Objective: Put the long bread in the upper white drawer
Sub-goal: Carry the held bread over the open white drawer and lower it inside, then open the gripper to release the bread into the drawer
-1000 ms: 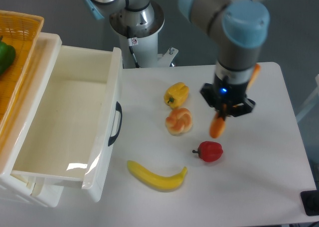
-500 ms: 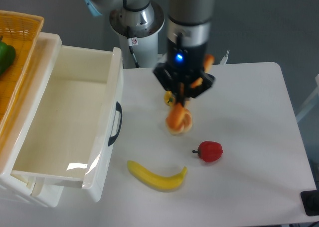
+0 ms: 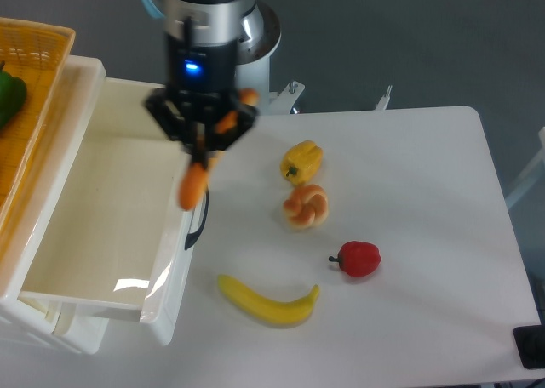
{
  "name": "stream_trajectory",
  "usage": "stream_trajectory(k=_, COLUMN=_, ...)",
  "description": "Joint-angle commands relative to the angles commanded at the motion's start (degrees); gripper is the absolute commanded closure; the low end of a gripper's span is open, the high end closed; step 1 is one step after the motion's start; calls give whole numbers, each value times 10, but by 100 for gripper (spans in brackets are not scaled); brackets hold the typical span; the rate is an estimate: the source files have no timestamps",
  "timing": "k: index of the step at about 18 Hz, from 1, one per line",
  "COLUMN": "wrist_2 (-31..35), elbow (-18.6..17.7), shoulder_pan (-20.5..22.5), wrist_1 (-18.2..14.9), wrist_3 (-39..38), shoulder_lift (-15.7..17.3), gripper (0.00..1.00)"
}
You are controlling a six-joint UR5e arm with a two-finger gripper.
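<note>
My gripper (image 3: 201,141) is shut on the long bread (image 3: 195,184), an orange-tan loaf held tilted, its upper end showing by the gripper and its lower end hanging down. It hangs in the air over the front panel of the upper white drawer (image 3: 94,218), just above the black curved handle (image 3: 198,213). The drawer is pulled open and its inside shows nothing in it.
On the white table lie a yellow pepper (image 3: 302,162), a round twisted bun (image 3: 306,207), a red pepper (image 3: 358,259) and a yellow banana (image 3: 268,300). An orange wicker basket (image 3: 34,82) with a green pepper (image 3: 8,97) stands at the far left, above the drawer.
The gripper has carried the long bread leftwards from above the red pepper, past the bun, to over the drawer's front panel. The other things have not moved.
</note>
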Motion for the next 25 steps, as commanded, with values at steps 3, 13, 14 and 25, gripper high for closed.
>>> stream_trajectory(k=3, wrist_2=-1, elbow=0, shoulder_pan=-21, wrist_1=-2, wrist_3=-17, shoulder_lift=4, gripper=100)
stream_trajectory(k=13, wrist_2=4, elbow=-7, shoulder_pan=-54, wrist_1=47, wrist_3=-51, shoulder_lift=-65, gripper=100)
stream_trajectory(k=14, wrist_2=4, elbow=-10, shoulder_pan=-55, wrist_1=47, wrist_3=-51, shoulder_lift=-66, gripper=99)
stream_trajectory(k=25, wrist_2=3, elbow=-37, shoulder_pan=-64, wrist_1=75, wrist_3=-41, shoulder_lift=-69, gripper=5)
